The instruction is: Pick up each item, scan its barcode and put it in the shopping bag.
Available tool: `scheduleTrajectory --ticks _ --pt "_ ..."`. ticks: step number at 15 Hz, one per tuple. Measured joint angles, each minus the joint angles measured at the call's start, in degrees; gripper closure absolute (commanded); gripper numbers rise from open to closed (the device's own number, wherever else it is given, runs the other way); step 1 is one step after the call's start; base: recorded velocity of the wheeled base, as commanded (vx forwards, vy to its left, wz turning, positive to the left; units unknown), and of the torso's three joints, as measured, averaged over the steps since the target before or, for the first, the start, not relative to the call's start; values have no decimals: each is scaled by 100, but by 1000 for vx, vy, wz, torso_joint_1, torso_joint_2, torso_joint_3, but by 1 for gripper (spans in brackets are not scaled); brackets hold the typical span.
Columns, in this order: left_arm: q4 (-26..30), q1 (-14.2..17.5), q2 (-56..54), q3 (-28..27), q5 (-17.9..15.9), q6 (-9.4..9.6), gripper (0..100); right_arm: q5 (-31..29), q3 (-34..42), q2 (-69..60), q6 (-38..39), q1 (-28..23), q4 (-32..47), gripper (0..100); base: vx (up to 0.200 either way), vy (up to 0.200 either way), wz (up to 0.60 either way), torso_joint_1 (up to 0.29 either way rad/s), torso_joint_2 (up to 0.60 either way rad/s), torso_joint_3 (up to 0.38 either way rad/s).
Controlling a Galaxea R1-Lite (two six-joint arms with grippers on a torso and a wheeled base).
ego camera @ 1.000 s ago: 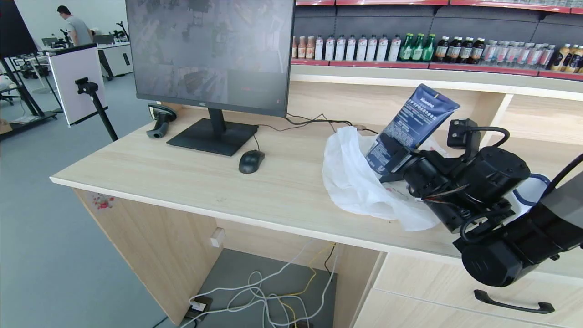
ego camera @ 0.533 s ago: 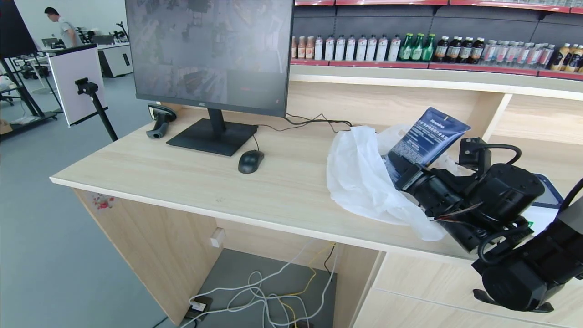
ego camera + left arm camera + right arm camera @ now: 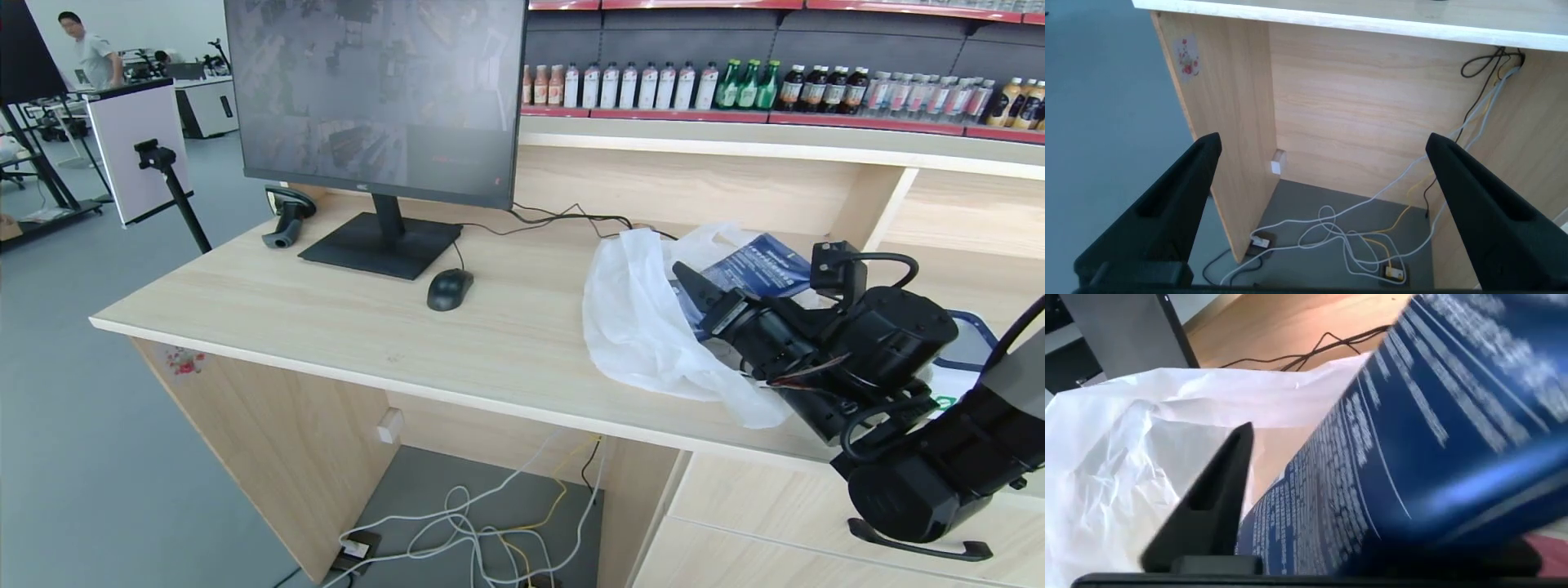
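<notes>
Right hand (image 3: 695, 298) at the shopping bag (image 3: 637, 327) mouth on the surface (image 3: 326, 318), fingers spread wide. Blue pouch (image 3: 763, 265) lies tilted between them, inside the bag.

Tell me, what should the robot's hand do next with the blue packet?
Probably lift the right hand gently up out of the shopping bag. The blue packet lies tilted inside the bag's mouth, and one finger stands apart from it, so it looks let go. Going slowly should avoid snagging the thin plastic.
</notes>
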Motion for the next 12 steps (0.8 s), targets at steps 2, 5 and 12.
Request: scheduleTrajectory --ticks 2,5,12 --pt "5 -2 0 0 -2 16 0 471 -29 -101 -416 -46 -11 0 0 0 0 0 0 0" --pt "5 -5 0 0 -2 21 0 1097 -41 -282 -976 -367 -17 0 0 0 0 0 0 0" --pt "20 -5 0 0 0 18 0 1310 -71 -433 -1801 -978 -24 0 0 0 0 0 0 0"
